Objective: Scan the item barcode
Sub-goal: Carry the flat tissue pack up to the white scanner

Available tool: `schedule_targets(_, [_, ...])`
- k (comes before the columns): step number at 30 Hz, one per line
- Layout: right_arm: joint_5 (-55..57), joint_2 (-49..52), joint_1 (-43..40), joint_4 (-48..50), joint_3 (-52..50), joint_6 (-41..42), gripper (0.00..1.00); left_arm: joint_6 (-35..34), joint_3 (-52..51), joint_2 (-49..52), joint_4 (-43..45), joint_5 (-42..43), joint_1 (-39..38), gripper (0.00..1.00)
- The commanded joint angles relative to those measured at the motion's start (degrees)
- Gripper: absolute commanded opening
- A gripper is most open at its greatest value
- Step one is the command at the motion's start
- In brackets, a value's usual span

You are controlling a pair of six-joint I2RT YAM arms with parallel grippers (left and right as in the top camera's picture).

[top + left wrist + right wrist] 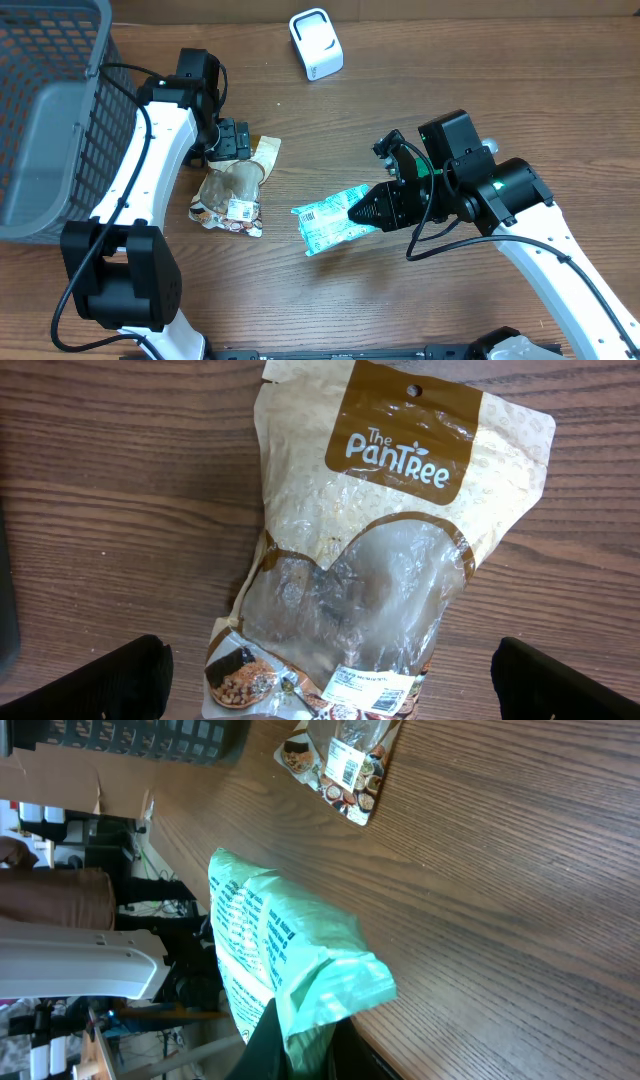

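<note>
- Right gripper (366, 212) is clamped tight on 1 end of the green packet (330, 222). In the right wrist view the 2 dark fingers (262, 1045) pinch the crumpled end at bottom centre of the frame.
- The packet (275, 945) runs away from the fingers toward the left, sitting at centre of the overhead frame, with the dark-print face visible. It is held up clear of the table (520, 80).
- Left gripper (234, 140) is spread wide and has nothing in it. In the left wrist view its 2 black fingertips (100, 680) sit in the lower left and lower right corners of the frame.
- The pouch (380, 560) lies flat between those fingertips with bare wood on both sides, and no contact is visible.
- In the overhead view the pouch (232, 190) is left of centre, with its upper end right by the left gripper.
- It is cream and brown, with "The PanTree" on a brown header, a clear window mid-body and a white label (240, 209) near the lower end.
- The same label (343, 762) shows at top centre of the right wrist view.
- Pouch and packet are apart, with a strip of bare table between them.
- A white scanner (316, 44) stands at top centre of the overhead frame, well apart from both items.
- A grey mesh basket (50, 120) fills the upper left, just beside the left arm.
</note>
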Motion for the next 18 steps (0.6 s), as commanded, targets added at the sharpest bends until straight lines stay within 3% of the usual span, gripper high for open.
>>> schedule_targets(1, [-0.31, -1.01, 0.31, 0.28, 0.98, -0.52, 0.04, 1.09, -0.2, 0.74, 0.07, 0.63, 0.11, 1.0])
schedule_targets(18, [3.34, -1.01, 0.31, 0.7, 0.0, -1.42, 0.04, 1.09, -0.2, 0.74, 0.07, 0.63, 0.09, 1.0])
